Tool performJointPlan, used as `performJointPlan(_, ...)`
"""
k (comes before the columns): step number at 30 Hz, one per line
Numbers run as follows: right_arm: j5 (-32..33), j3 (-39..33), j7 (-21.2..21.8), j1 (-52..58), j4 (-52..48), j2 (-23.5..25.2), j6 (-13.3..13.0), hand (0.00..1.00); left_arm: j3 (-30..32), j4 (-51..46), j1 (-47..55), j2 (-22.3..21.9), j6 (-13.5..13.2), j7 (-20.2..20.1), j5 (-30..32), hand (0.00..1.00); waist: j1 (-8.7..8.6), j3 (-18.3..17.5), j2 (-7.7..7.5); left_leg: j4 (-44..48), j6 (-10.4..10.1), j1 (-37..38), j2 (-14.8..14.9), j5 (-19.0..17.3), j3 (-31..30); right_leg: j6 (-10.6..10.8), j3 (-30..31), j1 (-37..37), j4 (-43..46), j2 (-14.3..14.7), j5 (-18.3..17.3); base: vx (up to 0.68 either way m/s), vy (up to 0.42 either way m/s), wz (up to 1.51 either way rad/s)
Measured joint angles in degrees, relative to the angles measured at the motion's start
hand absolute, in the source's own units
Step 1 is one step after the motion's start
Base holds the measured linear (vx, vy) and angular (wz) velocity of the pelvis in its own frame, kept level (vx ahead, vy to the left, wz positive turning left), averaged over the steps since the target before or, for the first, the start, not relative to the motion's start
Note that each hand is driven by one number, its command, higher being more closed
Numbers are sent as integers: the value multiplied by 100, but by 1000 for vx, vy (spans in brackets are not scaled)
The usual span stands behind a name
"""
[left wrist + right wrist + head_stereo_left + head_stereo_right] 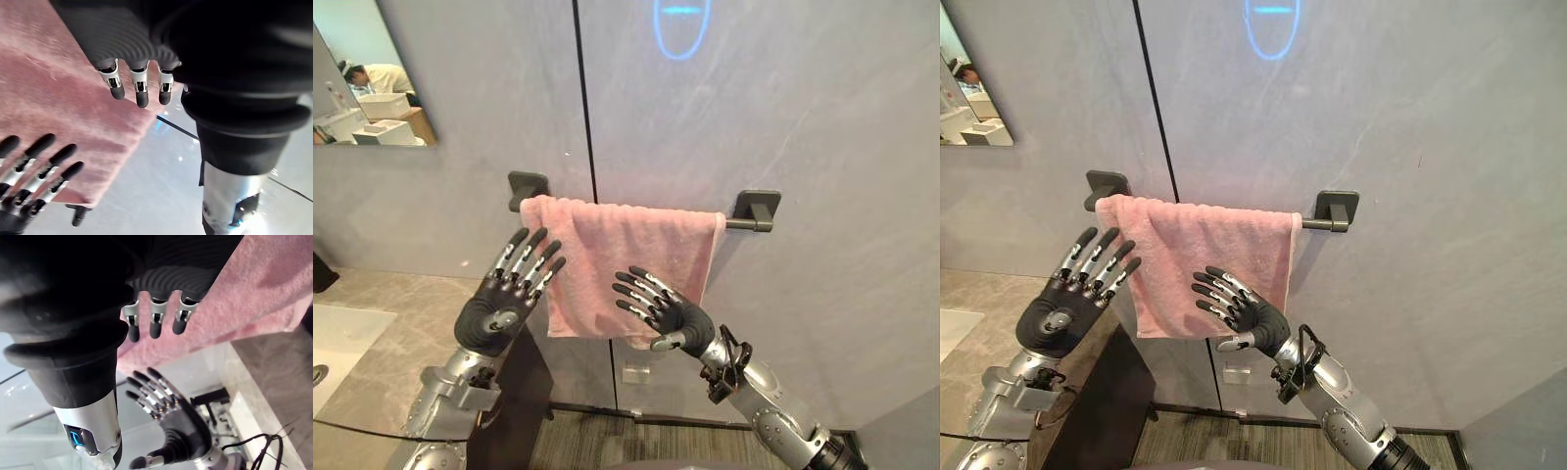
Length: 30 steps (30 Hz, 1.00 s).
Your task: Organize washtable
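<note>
A pink towel hangs folded over a dark wall rail on the grey wall. My left hand is raised in front of the towel's left edge, fingers straight and spread, holding nothing. My right hand is held in front of the towel's lower middle, fingers straight and pointing left, also holding nothing. Neither hand grips the cloth. In the left wrist view, my left hand's fingers hang straight before the towel; the right wrist view has the right hand's fingers straight near the towel.
A marble washtable top with a white basin lies at the lower left. A mirror hangs at the upper left, reflecting a person. A dark cabinet side stands below the left arm. Wood-look floor lies below.
</note>
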Motion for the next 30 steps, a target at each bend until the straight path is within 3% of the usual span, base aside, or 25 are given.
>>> performJointPlan(9, -110, 76, -392, -1172, 1070, 180, -13, 0, -1203, 1074, -1203, 902, 202, 0, 74, 0, -41, 85, 10, 90, 1, -483, 1, -1, 155, -18, 124, -534, -4, 2, 91, 12, 2, -8)
performJointPlan(15, -114, 156, -716, -1761, 1510, 437, -51, 0, -1956, 1806, -2197, 1015, 195, 60, 284, 0, -45, 187, 59, 203, 0, -767, 16, -2, 187, -66, 176, -772, -21, 12, 150, -2, -3, -1)
performJointPlan(19, -114, 156, -786, -1789, 1575, 567, -86, 0, -1969, 2032, -2382, 761, 138, 429, 507, 0, -45, 236, 52, 242, -3, -804, 29, -4, 207, -87, 198, -773, -85, 28, 185, -7, -4, -1)
performJointPlan(23, -231, 116, -845, -1784, 1687, 690, -85, 0, -1835, 2186, -2372, 164, 118, 794, 743, 0, -29, 285, 44, 258, -6, -801, 60, -7, 287, -120, 252, -772, -110, 66, 224, -37, -16, -6)
performJointPlan(30, -467, -127, -834, -1388, 1688, 864, -50, 0, -1332, 2309, -2226, -552, 121, 925, 1203, 0, -37, 327, 108, 248, -21, -751, 124, -17, 329, -134, 344, -768, -112, 134, 233, -21, -20, -6)
